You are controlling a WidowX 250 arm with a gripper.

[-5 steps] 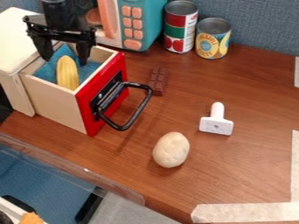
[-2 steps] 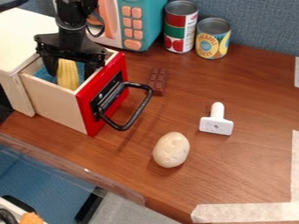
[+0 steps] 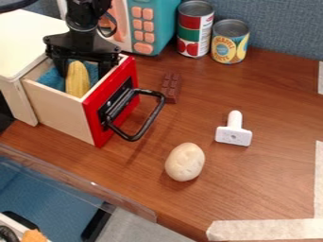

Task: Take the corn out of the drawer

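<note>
One ear of corn (image 3: 77, 81) observed inside the drawer (image 3: 60, 108), against blue cloth (image 3: 53, 78). Gripper (image 3: 82, 72) positioned at the drawer, fingers apart, one each side of the corn.

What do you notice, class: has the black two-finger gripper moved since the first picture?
Yes. The gripper has moved right and lower in the view, closer to the red front panel of the pale wooden drawer.

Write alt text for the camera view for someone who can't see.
An open black gripper hangs over the corn in a red-fronted drawer. On the table lie a chocolate bar, a pale egg-shaped thing and a white T-shaped tool; two cans stand behind, beside a teal microwave.
</note>
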